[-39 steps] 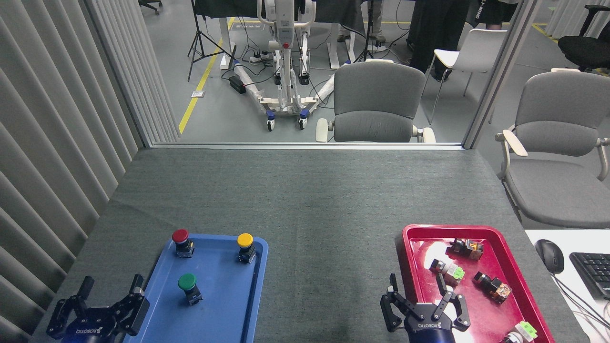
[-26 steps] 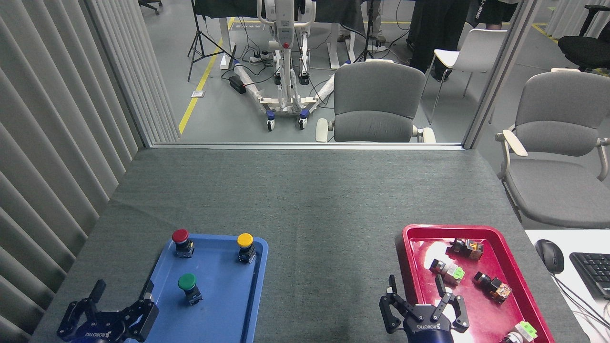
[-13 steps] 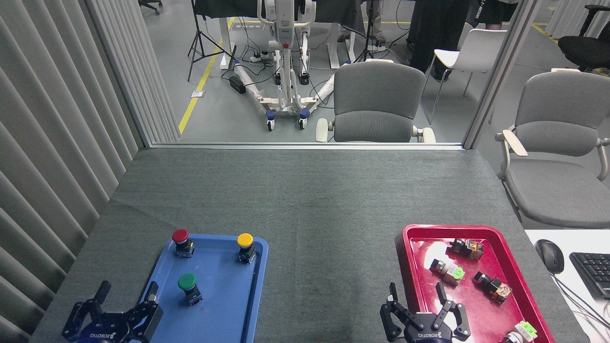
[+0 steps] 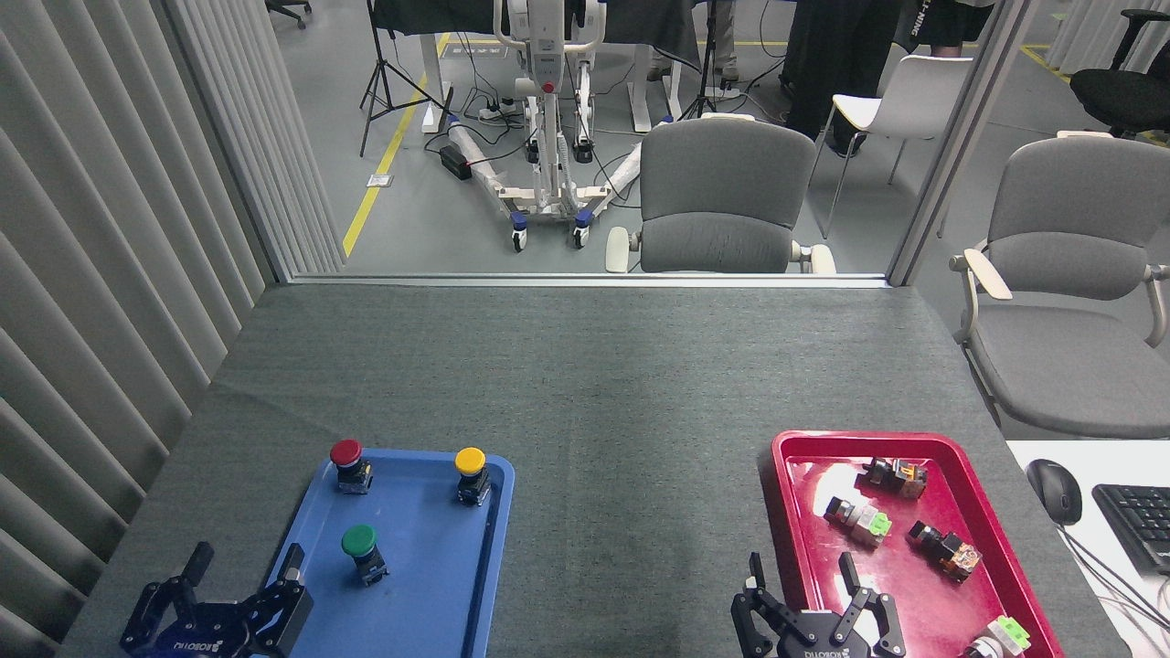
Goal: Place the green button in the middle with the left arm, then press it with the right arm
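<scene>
The green button [image 4: 361, 551] stands upright on the blue tray [image 4: 430, 585], just right of the left gripper [image 4: 243, 573], untouched. Both grippers' jaws stand apart, empty; the right gripper [image 4: 802, 592] is well apart from it.

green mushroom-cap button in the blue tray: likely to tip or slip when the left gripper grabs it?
The green mushroom-cap push button stands upright on a base narrower than its cap, so it probably tips if nudged high. The glossy blue plastic tray may let it slide. It looks rigid and light; the open left gripper should likely clamp the squarish base.
</scene>
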